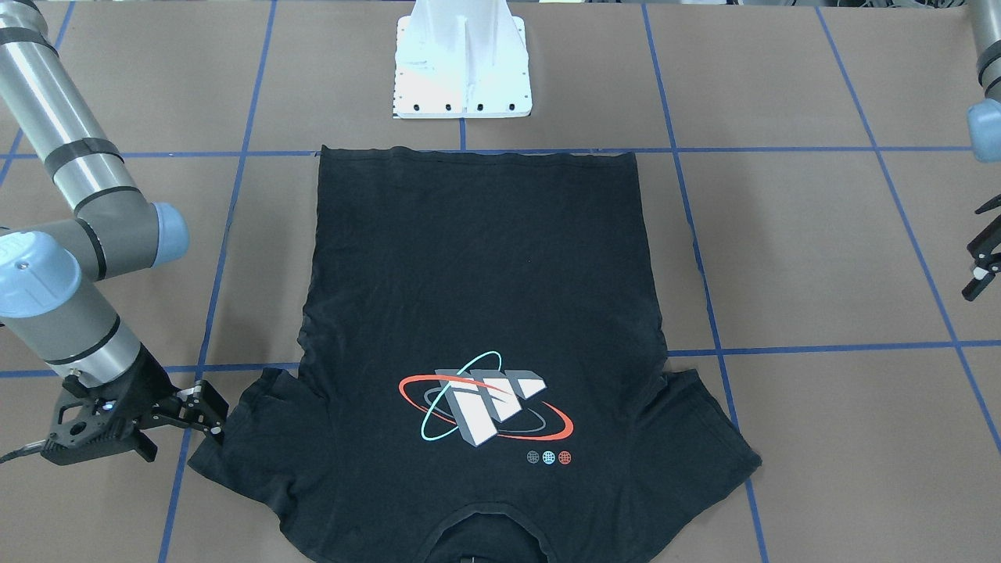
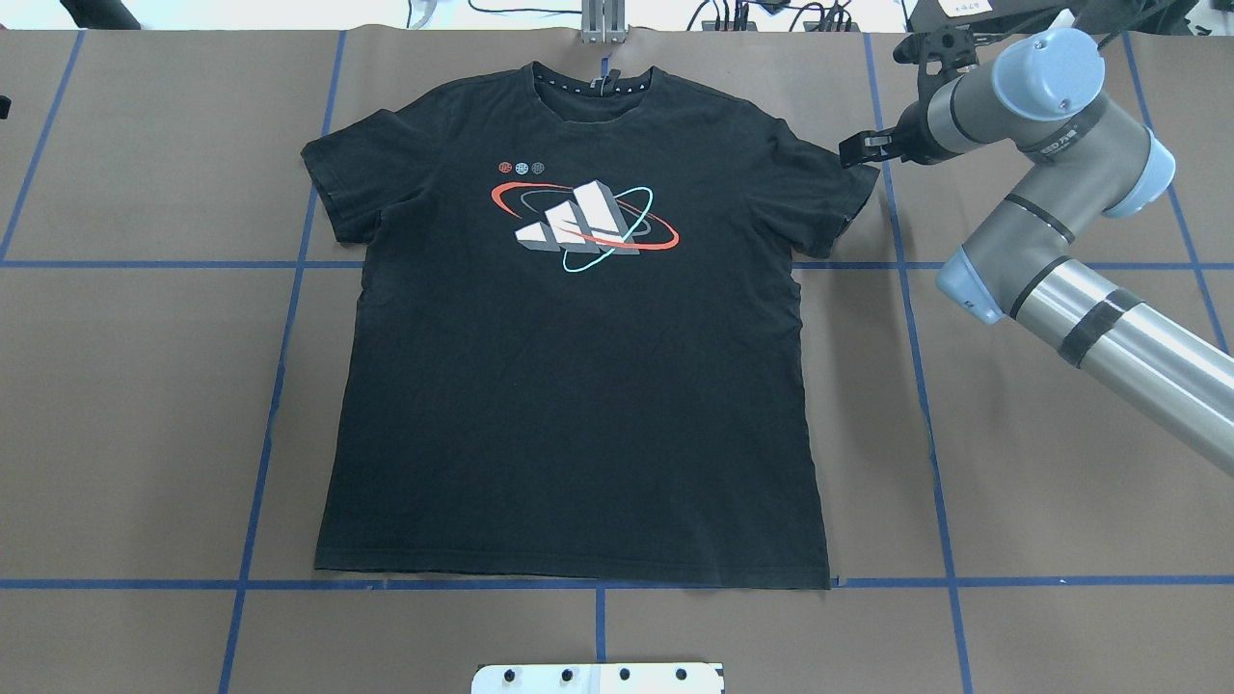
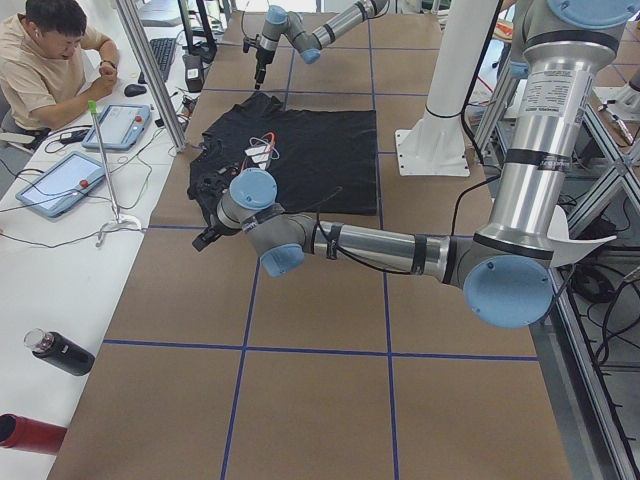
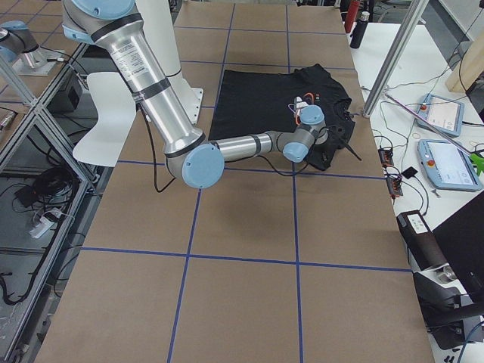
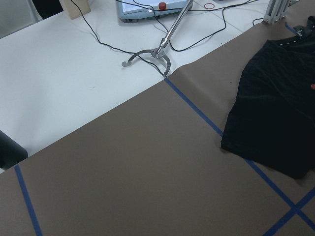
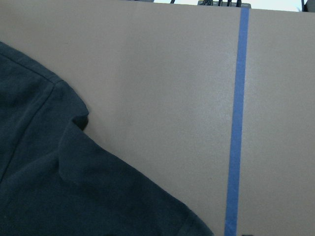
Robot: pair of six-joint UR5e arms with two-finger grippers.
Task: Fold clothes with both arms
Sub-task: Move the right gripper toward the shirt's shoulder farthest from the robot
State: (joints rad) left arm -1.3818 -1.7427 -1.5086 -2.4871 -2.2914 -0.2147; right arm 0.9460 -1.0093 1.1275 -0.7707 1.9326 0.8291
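Fingers of the right gripper (image 1: 217, 413) look spread, their tips at the outer edge of the black T-shirt (image 1: 485, 258), at its sleeve on the robot's right; we cannot tell whether they touch the cloth. Beside that sleeve the right wrist view shows only bare brown table (image 1: 821, 234) and a blue tape line (image 6: 236, 123). The left gripper (image 1: 979, 262) hangs over bare table, well apart from the other sleeve; the frame cuts it off, but its fingers stand wide open. The shirt lies flat with its graphic (image 1: 485, 407) up. Its collar (image 2: 598, 82) is at the table's far edge, and its hem is near the white pedestal base (image 1: 463, 86).
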